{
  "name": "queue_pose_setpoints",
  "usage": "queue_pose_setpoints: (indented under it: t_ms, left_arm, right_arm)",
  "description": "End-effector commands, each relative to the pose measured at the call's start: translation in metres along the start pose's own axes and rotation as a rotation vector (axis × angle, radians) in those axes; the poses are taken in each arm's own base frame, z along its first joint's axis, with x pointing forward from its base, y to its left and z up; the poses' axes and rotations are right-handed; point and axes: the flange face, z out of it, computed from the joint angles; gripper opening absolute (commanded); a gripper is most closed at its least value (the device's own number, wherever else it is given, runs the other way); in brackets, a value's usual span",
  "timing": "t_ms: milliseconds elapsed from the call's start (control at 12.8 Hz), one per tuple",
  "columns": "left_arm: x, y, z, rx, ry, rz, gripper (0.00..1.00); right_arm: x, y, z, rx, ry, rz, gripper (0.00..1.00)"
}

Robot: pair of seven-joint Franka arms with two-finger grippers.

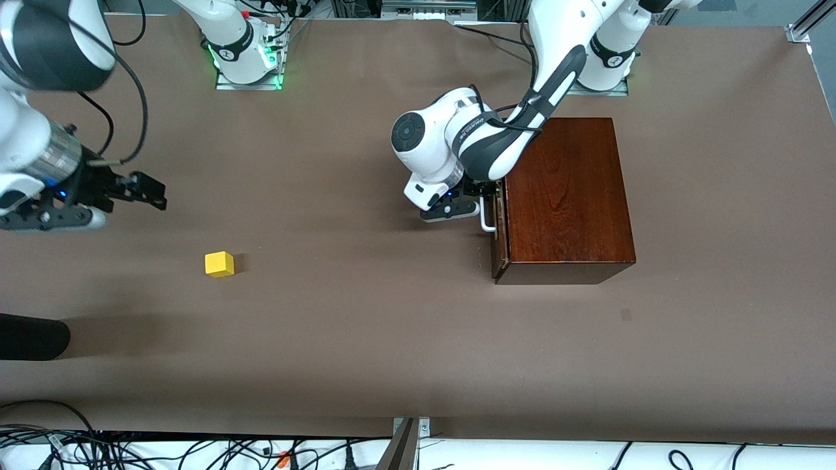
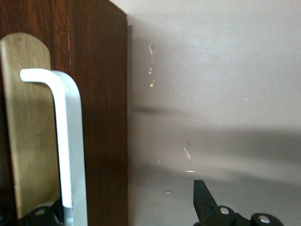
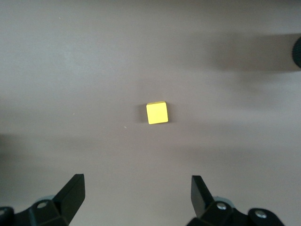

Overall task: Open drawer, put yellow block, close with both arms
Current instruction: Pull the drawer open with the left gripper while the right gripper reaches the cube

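Note:
The dark wooden box (image 1: 568, 196) stands toward the left arm's end of the table. Its drawer front (image 1: 499, 235) with the white U-shaped handle (image 1: 486, 222) faces the right arm's end and looks shut or nearly so. My left gripper (image 1: 479, 199) is at the handle, open, with its fingers on either side of the white bar (image 2: 70, 141); one fingertip (image 2: 202, 195) shows beside the box. The yellow block (image 1: 219, 264) lies on the table toward the right arm's end. My right gripper (image 1: 147, 191) hangs open and empty above the table, with the block (image 3: 156, 113) ahead of its fingers (image 3: 200, 193).
A black rounded object (image 1: 32, 338) juts in at the right arm's end, nearer the front camera than the block. Cables lie along the table's near edge (image 1: 196, 450). The arms' bases stand at the table's back edge.

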Motion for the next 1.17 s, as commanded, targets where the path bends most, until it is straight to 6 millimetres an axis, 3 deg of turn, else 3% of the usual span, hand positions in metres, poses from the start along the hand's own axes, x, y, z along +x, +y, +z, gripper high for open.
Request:
queue_pose_setpoints:
  t_ms: [0,234,390,624,1092]
  left_arm:
    - [-0.005,0.015,-0.02,-0.143,0.029,-0.021,1.0]
    - [-0.005,0.029,-0.025,-0.26,0.008,-0.063,1.0]
    - [-0.002,0.036,-0.026,-0.323,0.024,-0.079,1.0]
    - [-0.002,0.05,-0.026,-0.4,0.058,-0.075,1.0]
    - [-0.002,0.048,-0.025,-0.385,0.059,-0.059,1.0]
  right_arm:
    - [0.02,0.006,0.042,-0.009,-0.054,-0.08,1.0]
    - [0.034,0.004,0.071,-0.01,-0.051,-0.09,1.0]
    - [0.048,0.004,0.119,-0.006,-0.069,-0.09,1.0]
    - [0.054,0.004,0.168,-0.004,-0.075,-0.089,1.0]
    - [0.057,0.004,0.231,-0.006,-0.08,-0.09,1.0]
